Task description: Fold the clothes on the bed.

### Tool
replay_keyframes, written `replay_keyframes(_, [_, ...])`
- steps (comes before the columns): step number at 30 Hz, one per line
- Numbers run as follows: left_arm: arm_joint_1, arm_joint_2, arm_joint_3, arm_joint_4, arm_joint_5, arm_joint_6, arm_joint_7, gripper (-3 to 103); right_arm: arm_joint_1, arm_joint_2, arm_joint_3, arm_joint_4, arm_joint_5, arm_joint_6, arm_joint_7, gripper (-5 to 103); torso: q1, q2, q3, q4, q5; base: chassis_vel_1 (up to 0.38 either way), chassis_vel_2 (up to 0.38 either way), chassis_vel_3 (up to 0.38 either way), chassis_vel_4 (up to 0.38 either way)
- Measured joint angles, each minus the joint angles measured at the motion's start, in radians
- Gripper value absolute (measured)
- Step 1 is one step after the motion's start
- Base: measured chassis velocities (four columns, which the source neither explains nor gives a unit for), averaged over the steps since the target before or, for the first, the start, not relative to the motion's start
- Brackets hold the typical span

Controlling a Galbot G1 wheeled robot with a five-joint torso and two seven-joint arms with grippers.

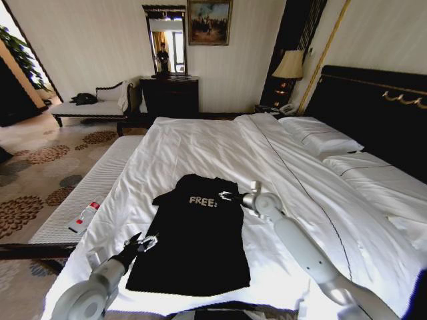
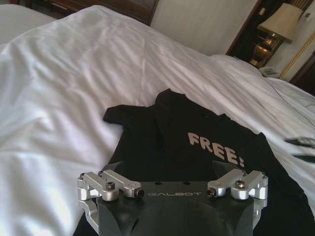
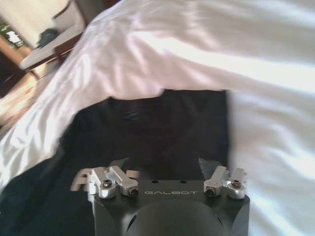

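Tools poised at two edges of the black T-shirt on the bed.

My left tool sits at the shirt's left side with its jaws parted and nothing between them, placed there, I judge, to catch the side edge; my right tool reaches to the far right shoulder beside the white "FREE!" lettering, and from the right wrist view its fingers look spread too, though what lies between them I cannot tell. The shirt lies flat, chest up, on the near part of the white duvet, collar toward the far side. Its fabric is soft, matte and limp, with a rumpled sleeve on the left; the duvet is smooth and faintly creased. Both tools are hard dark metal with silver linkages.
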Motion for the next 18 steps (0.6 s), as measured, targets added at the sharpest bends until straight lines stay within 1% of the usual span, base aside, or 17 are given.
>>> replay_keyframes(1, [-0.050,0.013,0.031,0.033,0.001,0.001,-0.003,100,-0.042,-0.008,0.045,0.013,-0.003,0.001,0.000,85,0.000,0.000,0.000,-0.0002,-0.0001,0.000,0.000,0.000,0.000])
replay_keyframes(3, [-0.101,0.027,0.059,0.069,0.002,0.004,-0.001,100,-0.094,-0.012,0.102,0.029,-0.009,0.005,0.001,95,0.000,0.000,0.000,-0.0004,0.0000,0.000,0.000,0.000,0.000])
replay_keyframes(4, [-0.101,0.027,0.059,0.069,0.002,0.004,-0.001,100,-0.094,-0.012,0.102,0.029,-0.009,0.005,0.001,95,0.000,0.000,0.000,-0.0004,0.0000,0.000,0.000,0.000,0.000])
replay_keyframes(5, [-0.128,0.031,0.073,0.090,0.001,0.005,0.002,100,-0.122,-0.014,0.130,0.039,-0.014,0.009,0.002,95,0.000,0.000,0.000,0.0000,0.0000,0.000,0.000,0.000,0.000])
replay_keyframes(6, [-0.155,0.033,0.084,0.113,-0.001,0.006,0.005,100,-0.149,-0.015,0.155,0.050,-0.023,0.013,0.003,99,0.000,0.000,0.000,0.0000,-0.0001,0.000,0.000,0.000,0.000])
replay_keyframes(8, [-0.217,0.034,0.112,0.172,-0.002,0.008,0.016,100,-0.215,-0.016,0.208,0.077,-0.033,0.021,0.007,100,0.000,0.000,0.000,0.0000,-0.0001,0.000,0.000,0.000,0.000])
replay_keyframes(10, [-0.225,0.033,0.115,0.180,-0.002,0.009,0.018,100,-0.222,-0.016,0.213,0.079,-0.034,0.022,0.007,100,0.000,0.000,0.000,-0.0002,-0.0001,0.000,0.000,0.000,0.000])
replay_keyframes(11, [-0.245,0.030,0.121,0.203,0.006,0.010,0.025,100,-0.236,-0.016,0.223,0.082,-0.035,0.024,0.007,100,0.000,0.000,0.000,-0.0005,-0.0003,0.000,0.000,0.000,0.000])
replay_keyframes(13, [-0.250,0.028,0.122,0.213,0.020,0.010,0.031,100,-0.236,-0.015,0.222,0.078,-0.035,0.025,0.006,100,0.000,0.000,0.000,-0.0001,-0.0002,0.000,0.000,0.000,0.000])
replay_keyframes(15, [-0.271,0.028,0.139,0.233,0.058,0.001,0.040,100,-0.230,-0.010,0.218,0.064,-0.034,0.026,0.002,100,0.000,0.000,0.000,0.0008,0.0000,0.000,0.000,0.000,0.000])
replay_keyframes(18, [-0.300,0.032,0.162,0.247,0.075,-0.006,0.042,100,-0.226,-0.005,0.215,0.055,-0.034,0.026,0.001,100,0.000,0.000,0.000,0.0005,-0.0002,0.000,0.000,0.000,0.000])
